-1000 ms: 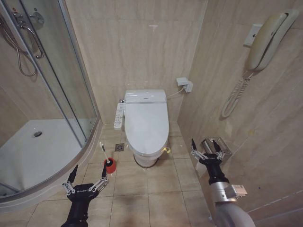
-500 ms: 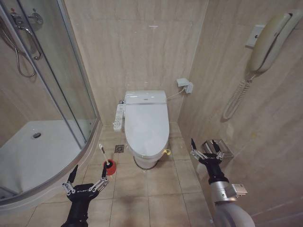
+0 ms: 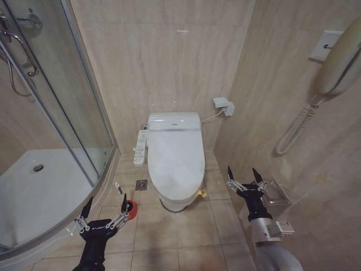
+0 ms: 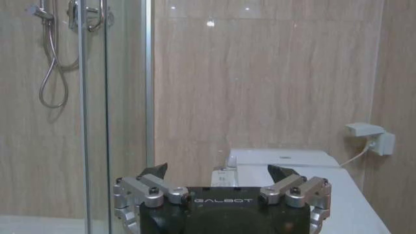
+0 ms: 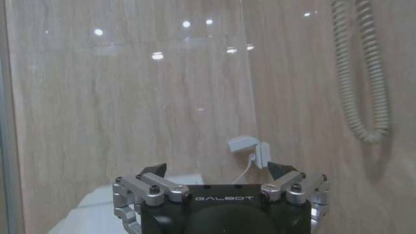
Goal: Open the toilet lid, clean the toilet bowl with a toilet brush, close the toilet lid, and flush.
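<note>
The toilet lid [image 3: 176,158] lies shut over the toilet bowl [image 3: 176,204], glossy white, against the back wall. A yellow tag [image 3: 201,193] hangs at its right front edge and a white button panel [image 3: 140,148] sits on its left side. The toilet brush [image 3: 119,188] shows as a thin white handle standing in a red holder cup [image 3: 131,209] on the floor, left of the bowl. My left gripper [image 3: 106,203] is open low at the left, close in front of the cup. My right gripper [image 3: 242,172] is open at the right, beside the wall. Both are empty, as the left gripper [image 4: 217,170] and right gripper [image 5: 216,168] also show in their wrist views.
A curved glass shower enclosure [image 3: 67,107] with a white tray [image 3: 34,192] fills the left. A wall phone [image 3: 341,62] with a coiled cord and a metal paper holder [image 3: 277,193] are on the right wall. A socket box [image 3: 224,105] and a floor drain [image 3: 141,184] lie near the toilet.
The whole head picture has shifted: the toilet sits larger and lower, the phone farther right, so the camera has moved closer. Both grippers stay open in the same poses.
</note>
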Controlling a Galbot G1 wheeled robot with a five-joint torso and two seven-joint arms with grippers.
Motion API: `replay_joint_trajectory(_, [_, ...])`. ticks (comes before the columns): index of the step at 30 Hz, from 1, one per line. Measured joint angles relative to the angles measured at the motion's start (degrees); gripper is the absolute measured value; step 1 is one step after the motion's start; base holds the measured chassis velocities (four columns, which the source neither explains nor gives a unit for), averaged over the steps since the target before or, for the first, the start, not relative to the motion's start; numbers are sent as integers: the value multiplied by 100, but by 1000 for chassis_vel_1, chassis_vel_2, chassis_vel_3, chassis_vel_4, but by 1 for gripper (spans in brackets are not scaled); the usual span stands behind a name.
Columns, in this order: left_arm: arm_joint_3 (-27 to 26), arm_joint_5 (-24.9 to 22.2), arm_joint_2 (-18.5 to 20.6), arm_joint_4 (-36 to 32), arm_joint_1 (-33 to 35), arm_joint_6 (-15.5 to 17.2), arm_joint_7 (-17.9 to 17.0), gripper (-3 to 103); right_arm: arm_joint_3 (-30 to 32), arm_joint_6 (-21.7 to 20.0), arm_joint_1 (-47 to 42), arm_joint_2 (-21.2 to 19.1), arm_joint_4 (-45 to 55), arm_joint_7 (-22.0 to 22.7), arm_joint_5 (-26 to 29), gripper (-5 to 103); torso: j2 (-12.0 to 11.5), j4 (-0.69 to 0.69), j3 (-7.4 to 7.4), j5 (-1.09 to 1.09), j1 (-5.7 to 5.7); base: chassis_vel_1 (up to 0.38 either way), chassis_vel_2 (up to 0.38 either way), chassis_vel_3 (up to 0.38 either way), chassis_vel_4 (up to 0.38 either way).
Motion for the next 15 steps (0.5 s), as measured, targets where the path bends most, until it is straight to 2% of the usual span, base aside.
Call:
replay_joint_trajectory(9, [0,0,0,0,0,0,0,100,-24,-5,48,5,-51,-21,17,100,1,-1,0,0,-2,-115,111,111,-123])
replay_joint_trajectory(15, [0,0,0,0,0,0,0,100,-29,-4,41,19,-66,-12,14,100,0,-1,0,-2,0,-187,208,195,-212])
